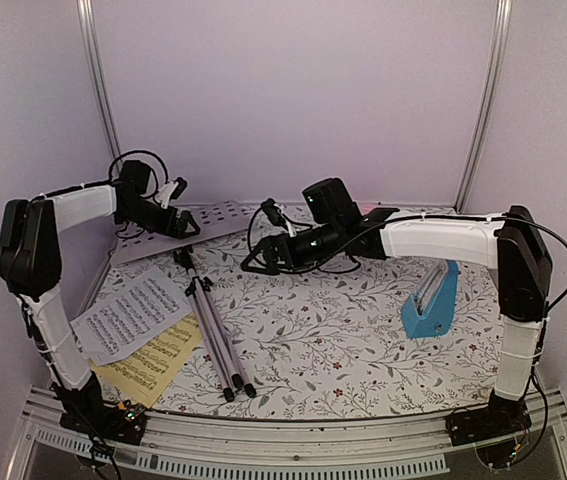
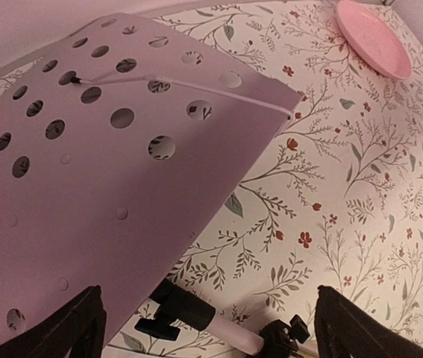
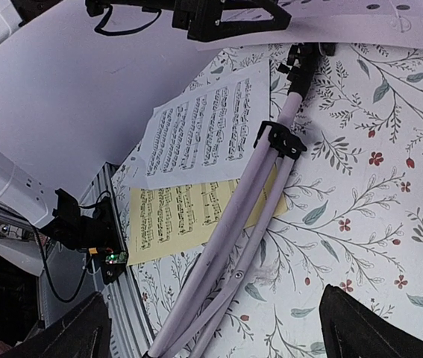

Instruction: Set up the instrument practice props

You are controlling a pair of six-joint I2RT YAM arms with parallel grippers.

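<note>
On the floral desk, a yellow sheet is lying at the near left, partly under a white sheet, with the folded music stand lying across the yellow sheet's edge. A blue metronome is standing at the right. Farther back, the left end effector, gaping wide, is hovering over the stand's perforated panel. The right end effector, equally wide and empty, is hanging nearby. A pink plate is sitting beyond.
</note>
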